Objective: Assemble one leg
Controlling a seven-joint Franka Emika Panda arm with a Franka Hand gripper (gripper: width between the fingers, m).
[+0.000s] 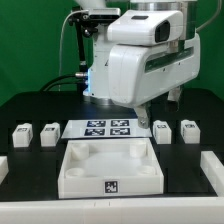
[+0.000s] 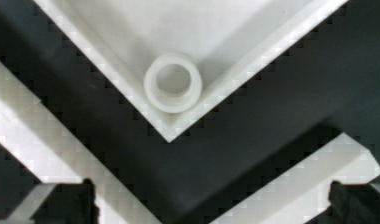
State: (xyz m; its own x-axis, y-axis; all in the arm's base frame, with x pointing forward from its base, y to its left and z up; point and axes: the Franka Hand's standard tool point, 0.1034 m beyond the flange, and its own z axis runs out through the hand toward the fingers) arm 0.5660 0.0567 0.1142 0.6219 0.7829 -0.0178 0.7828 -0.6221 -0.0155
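Observation:
Four small white legs with tags stand on the black table in the exterior view. Two are at its left (image 1: 22,133) (image 1: 47,131) and two at its right (image 1: 163,129) (image 1: 188,129). The large white tray (image 1: 70,160) lies in front, tag on its near wall. The arm (image 1: 140,60) hangs over the tray's near right corner, and the hand is in plain view. In the wrist view my gripper (image 2: 205,205) is open and empty, with dark fingertips (image 2: 54,200) wide apart. It is above a tray corner (image 2: 98,60) with a round hole (image 2: 173,80). No leg shows there.
The marker board (image 1: 105,127) lies flat behind the tray, between the two pairs of legs. White blocks sit at the exterior view's left edge (image 1: 3,166) and right edge (image 1: 212,166). Cables and a green backdrop stand behind the arm.

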